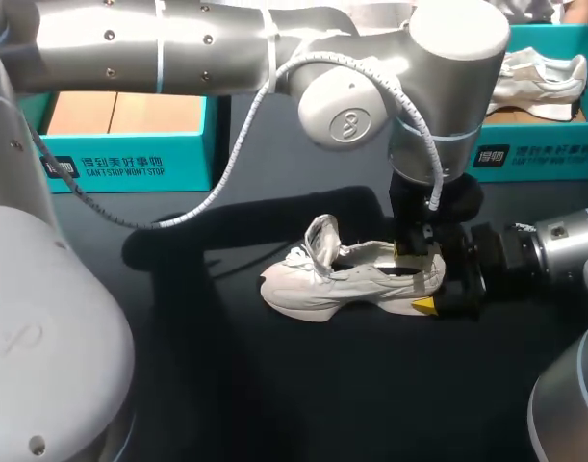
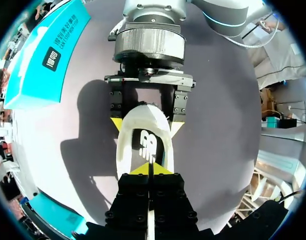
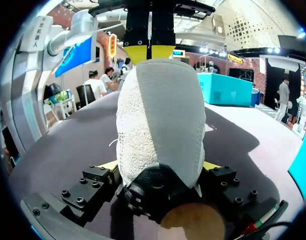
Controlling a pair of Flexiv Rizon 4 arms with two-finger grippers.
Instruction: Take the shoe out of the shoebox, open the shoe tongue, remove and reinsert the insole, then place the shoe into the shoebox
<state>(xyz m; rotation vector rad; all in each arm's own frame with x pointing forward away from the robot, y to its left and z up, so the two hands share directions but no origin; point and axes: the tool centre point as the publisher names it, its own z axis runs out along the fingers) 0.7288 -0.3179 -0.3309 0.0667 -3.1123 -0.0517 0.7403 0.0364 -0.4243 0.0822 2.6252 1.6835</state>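
Note:
A white shoe (image 1: 342, 284) stands upright on the dark table, toe to the left, with its tongue (image 1: 322, 239) pulled up. My right gripper (image 1: 430, 286) comes in from the right and is shut on the shoe's heel (image 3: 160, 115), one yellow tip on each side (image 2: 146, 126). My left gripper (image 1: 416, 255) hangs straight down over the heel opening with its fingers shut (image 2: 150, 169). Just ahead of its tips the insole (image 2: 147, 145) with a white logo shows inside the shoe. Whether those tips pinch anything thin is hidden. In the right wrist view the left gripper (image 3: 150, 52) sits at the collar.
A teal shoebox (image 1: 130, 159) stands open at the back left. Another teal box (image 1: 534, 154) at the back right holds a second white shoe (image 1: 539, 82). Dark table lies in front of and to the left of the shoe.

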